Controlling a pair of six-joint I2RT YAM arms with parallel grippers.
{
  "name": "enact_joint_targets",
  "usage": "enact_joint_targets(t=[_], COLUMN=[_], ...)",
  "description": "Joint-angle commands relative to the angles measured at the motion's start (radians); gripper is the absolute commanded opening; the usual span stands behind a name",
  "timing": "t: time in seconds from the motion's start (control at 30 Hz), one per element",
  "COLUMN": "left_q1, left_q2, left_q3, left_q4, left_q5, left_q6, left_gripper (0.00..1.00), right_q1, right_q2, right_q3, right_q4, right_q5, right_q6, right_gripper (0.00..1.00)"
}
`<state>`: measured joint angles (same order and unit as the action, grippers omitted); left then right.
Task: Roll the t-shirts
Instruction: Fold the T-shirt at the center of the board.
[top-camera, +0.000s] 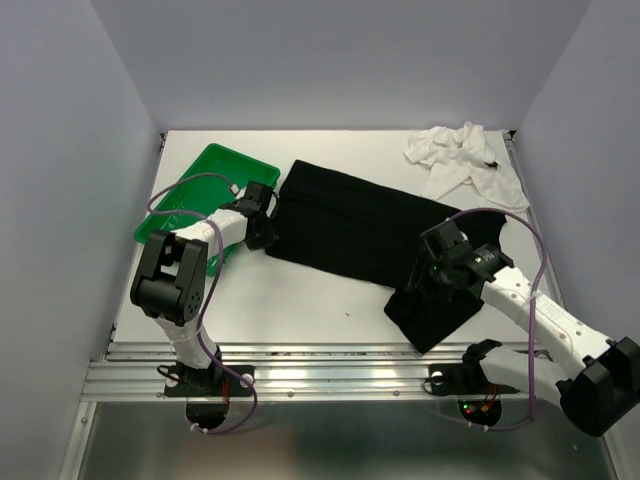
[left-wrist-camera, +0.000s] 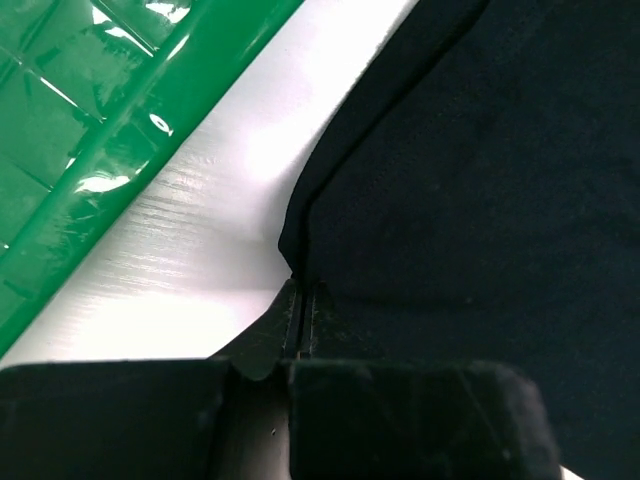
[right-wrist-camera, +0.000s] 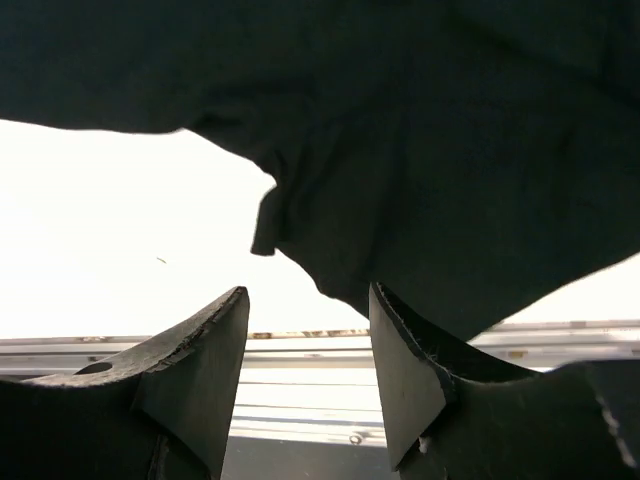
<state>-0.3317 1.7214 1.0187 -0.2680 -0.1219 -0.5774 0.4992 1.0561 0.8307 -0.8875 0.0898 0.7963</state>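
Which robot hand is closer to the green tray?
The left. The left gripper sits just beside the green tray, pinching the black t-shirt at its edge. The right gripper is far across the table, open at the shirt's other end.

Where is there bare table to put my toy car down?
Two bare patches: the near strip of table between the left arm's base and the black t-shirt, and the far strip behind it, between the green tray and the white t-shirt. It's crowded where the left gripper meets tray and shirt, and around the right gripper.
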Motion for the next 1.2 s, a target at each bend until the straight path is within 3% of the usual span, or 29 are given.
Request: enact_joint_targets(t=[0.0, 0.3, 0.8, 1.0, 1.17], left_q1=[0.002, 0.002, 0.002, 0.002, 0.002], left_q2=[-0.014, -0.051, -0.048, -0.052, -0.057], left_q3=[0.057, 0.090, 0.113, 0.115, 0.116], left_q4=[-0.039, -0.062, -0.073, -0.076, -0.079], left_q5=[-0.015, 0.001, 0.011, 0.013, 0.013], left_q6=[0.019, 0.034, 0.057, 0.062, 0.067], left_gripper=[0.00, 0.00, 0.00, 0.00, 0.00], right_q1=[0.073, 0.128, 0.128, 0.128, 0.128], right_q2=[-0.057, -0.111, -0.064, -0.033, -0.085], right_q3=[-0.057, -0.235, -0.387, -0.435, -0.378], right_q4=[-0.085, -0.126, 0.056, 0.124, 0.067], right_q5=[0.077, 0.050, 0.028, 0.057, 0.103], right_q6=[0.138, 0.287, 0.391, 0.411, 0.408], right_gripper=[0.56, 0.56, 0.49, 0.35, 0.05])
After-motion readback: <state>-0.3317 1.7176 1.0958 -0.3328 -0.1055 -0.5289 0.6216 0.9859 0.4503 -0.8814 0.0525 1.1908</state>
